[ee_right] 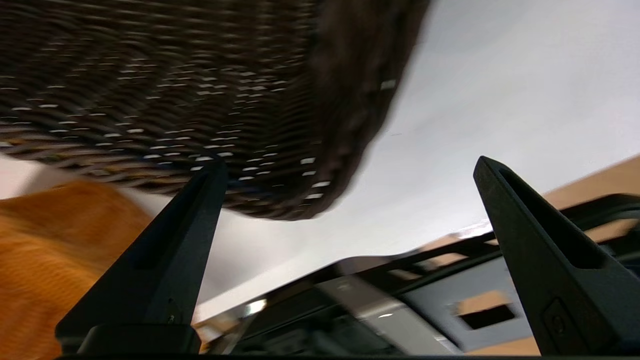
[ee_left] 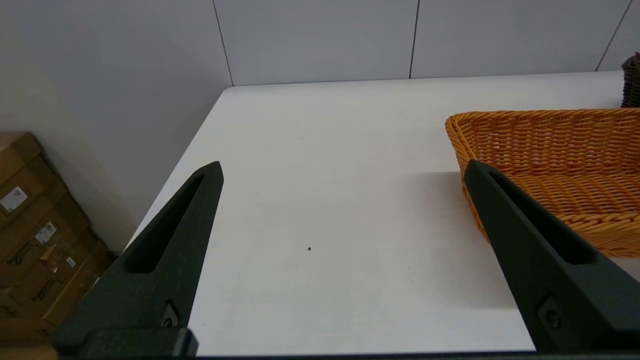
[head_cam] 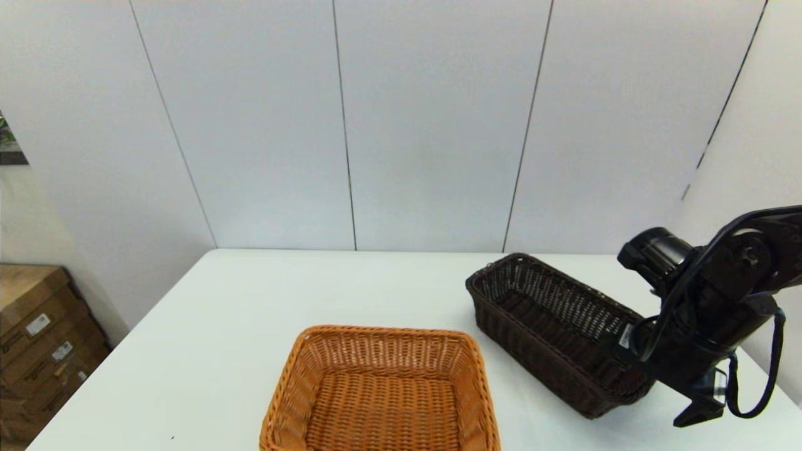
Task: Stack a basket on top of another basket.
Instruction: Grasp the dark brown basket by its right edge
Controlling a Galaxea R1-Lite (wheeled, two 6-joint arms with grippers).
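The dark brown basket (head_cam: 557, 329) lies at an angle on the right side of the white table (head_cam: 219, 326). The orange-tan basket (head_cam: 382, 391) sits at the front centre, apart from it. My right arm (head_cam: 702, 338) hangs over the dark basket's near right end. In the right wrist view my right gripper (ee_right: 350, 165) is open, with the dark basket's corner (ee_right: 280, 165) just beyond one finger and nothing between the fingers. My left gripper (ee_left: 342, 167) is open over bare table, left of the orange-tan basket (ee_left: 555, 150), and is out of the head view.
Cardboard boxes (head_cam: 37, 338) stand on the floor beyond the table's left edge. A white panel wall (head_cam: 401, 125) runs behind the table. The table's front edge and the robot's base (ee_right: 380, 305) show in the right wrist view.
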